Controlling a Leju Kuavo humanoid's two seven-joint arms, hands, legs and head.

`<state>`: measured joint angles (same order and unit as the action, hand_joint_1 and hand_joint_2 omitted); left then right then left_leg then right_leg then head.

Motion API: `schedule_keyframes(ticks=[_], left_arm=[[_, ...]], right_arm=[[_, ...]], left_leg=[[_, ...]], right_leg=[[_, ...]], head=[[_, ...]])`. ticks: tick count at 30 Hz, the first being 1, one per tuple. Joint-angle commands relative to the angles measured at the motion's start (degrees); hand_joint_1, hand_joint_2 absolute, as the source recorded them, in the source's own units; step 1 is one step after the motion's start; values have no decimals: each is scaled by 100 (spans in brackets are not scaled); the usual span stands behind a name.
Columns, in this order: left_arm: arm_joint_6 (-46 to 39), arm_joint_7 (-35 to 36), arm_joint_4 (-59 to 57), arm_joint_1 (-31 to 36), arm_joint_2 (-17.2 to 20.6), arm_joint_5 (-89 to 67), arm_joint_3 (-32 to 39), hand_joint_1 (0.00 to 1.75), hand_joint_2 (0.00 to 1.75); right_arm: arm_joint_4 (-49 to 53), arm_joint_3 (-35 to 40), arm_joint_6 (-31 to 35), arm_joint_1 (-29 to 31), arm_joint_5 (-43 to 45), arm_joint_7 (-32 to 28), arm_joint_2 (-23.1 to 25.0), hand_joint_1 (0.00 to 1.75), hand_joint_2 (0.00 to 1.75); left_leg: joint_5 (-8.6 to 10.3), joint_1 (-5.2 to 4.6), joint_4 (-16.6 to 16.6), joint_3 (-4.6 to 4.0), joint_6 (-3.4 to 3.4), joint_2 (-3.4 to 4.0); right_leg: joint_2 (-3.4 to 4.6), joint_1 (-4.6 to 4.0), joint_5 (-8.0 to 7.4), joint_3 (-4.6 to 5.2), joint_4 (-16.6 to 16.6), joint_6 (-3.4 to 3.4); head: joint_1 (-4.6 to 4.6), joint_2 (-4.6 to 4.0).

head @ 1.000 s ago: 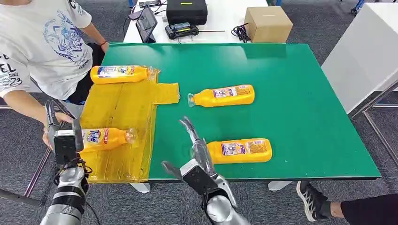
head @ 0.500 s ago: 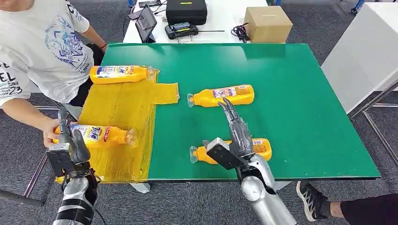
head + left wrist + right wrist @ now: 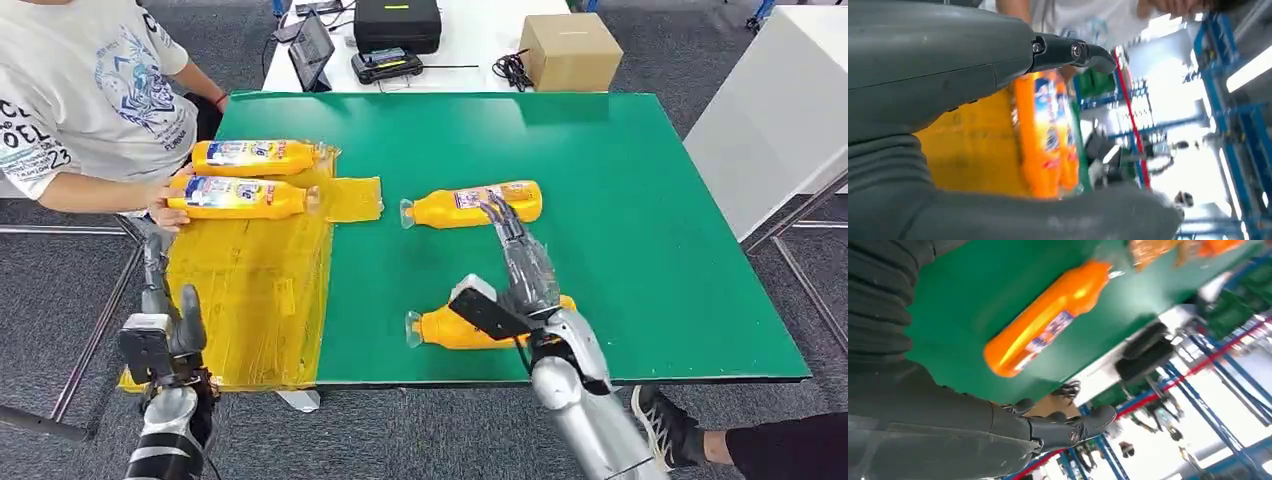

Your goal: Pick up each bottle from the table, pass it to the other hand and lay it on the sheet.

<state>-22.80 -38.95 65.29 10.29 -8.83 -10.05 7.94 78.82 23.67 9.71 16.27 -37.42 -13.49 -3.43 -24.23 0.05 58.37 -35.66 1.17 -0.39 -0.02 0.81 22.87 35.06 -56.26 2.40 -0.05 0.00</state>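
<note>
Presently, my right hand [image 3: 520,275]: fingers spread, empty, above near bottle [image 3: 450,328].
My left hand [image 3: 165,320]: open, empty, at sheet's [image 3: 250,290] seven o'clock.

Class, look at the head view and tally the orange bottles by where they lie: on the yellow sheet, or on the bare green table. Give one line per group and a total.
Orange plastic bottles lying on the yellow plastic sheet: 2
Orange plastic bottles lying on the bare green table: 2
Total: 4
</note>
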Motion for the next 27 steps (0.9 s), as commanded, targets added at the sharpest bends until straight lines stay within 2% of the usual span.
schedule_keyframes(ticks=[1,2,3,5,6,7,10,14,21,24,27], left_arm=[[-211,-105,-507,12,-114,-160,-267,0,175],[-251,-105,-554,51,-87,-172,-328,0,175],[-332,-105,-660,115,-46,-178,-420,0,175],[-463,-105,-806,215,10,-270,-588,0,175],[-530,-105,-879,255,32,-249,-653,0,175],[-505,-105,-945,288,35,-238,-674,0,175],[-526,-105,-1043,331,57,-225,-762,0,175],[-555,-105,-1000,268,44,-325,-919,0,175],[-614,-105,-1235,383,-12,-447,-1049,0,175],[-591,-105,-1356,441,9,-383,-1081,0,175],[-586,-105,-1373,453,15,-369,-1103,0,175]], right_arm=[[-1588,323,-1818,1192,1171,153,-569,0,175],[-1751,414,-1874,1300,1329,89,-576,0,175],[-1975,696,-2264,1545,1576,161,-685,0,175],[-2205,1097,-2837,2052,2060,285,-972,0,175],[-2218,1257,-2874,2289,2332,315,-1125,0,175],[-2219,1432,-3266,2502,2563,414,-1285,0,175],[-1826,1818,-3724,2912,3325,784,-1842,0,175],[-1219,2231,-3629,2938,3771,1048,-2386,0,175],[-838,2567,-3466,2892,4067,1123,-2641,0,175],[-476,2864,-3758,3308,4667,1422,-2972,0,175],[-338,2981,-3844,3452,4849,1558,-3075,0,175]], left_leg=[[-7,2,-5,28,-4,10],[-3,1,-6,20,-4,5],[-6,2,-8,35,-7,12],[0,-2,-1,8,-1,-4],[-5,1,0,18,-5,5],[-1,-4,4,4,-1,3],[5,-6,4,-2,5,-3],[3,-3,7,7,8,-25],[3,-11,5,4,9,-17],[-6,-10,10,20,3,-14],[-7,-15,20,5,5,-5]], right_leg=[[8,-3,3,-27,8,-6],[1,-2,0,-21,8,-3],[6,-4,1,-33,10,-7],[1,0,-1,-9,1,-2],[9,-3,0,-17,0,-6],[7,1,-2,-3,-5,0],[1,4,-2,2,-9,3],[-18,1,2,-16,-5,6],[-10,8,-1,-15,-1,3],[-9,6,8,-29,-7,-4],[-1,9,8,-8,-20,-1]], head=[[-2,0],[-4,0],[-6,0],[-4,0],[-6,0],[-6,0],[-4,0],[-4,0],[-6,0],[-6,0],[-11,0]])
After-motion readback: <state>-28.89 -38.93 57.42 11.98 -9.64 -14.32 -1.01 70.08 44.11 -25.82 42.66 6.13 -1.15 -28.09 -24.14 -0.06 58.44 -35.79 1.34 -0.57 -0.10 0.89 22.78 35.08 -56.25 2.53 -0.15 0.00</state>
